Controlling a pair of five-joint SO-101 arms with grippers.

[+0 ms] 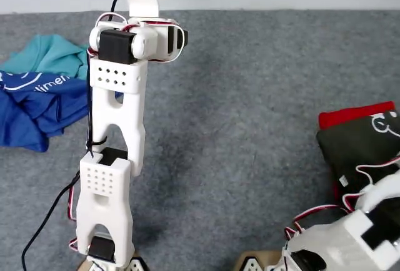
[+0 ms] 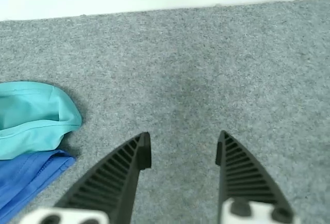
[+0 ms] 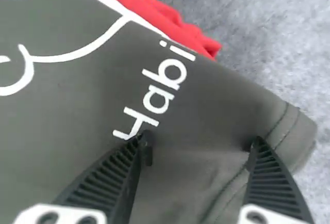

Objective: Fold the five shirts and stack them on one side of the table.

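Left jaws spread over bare tabletop (image 1: 250,96); teal shirt (image 1: 53,55), blue shirt (image 1: 37,112) at nine o'clock. Right jaws spread over dark shirt (image 1: 362,152) atop red shirt (image 1: 353,116), three o'clock

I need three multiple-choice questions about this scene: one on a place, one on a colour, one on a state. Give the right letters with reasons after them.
1. Where does the red shirt lie?
A. on top of the stack
B. under the dark grey shirt
C. hanging from an arm

2. What colour is the shirt lying against the blue shirt?
A. teal
B. yellow
C. white

3. The left gripper is:
A. shut on a sleeve
B. shut on nothing
C. open, holding nothing

Answers:
1 B: only its red edge shows from beneath the dark one.
2 A: the teal shirt touches the blue one.
3 C: its fingers stand apart over the bare table.
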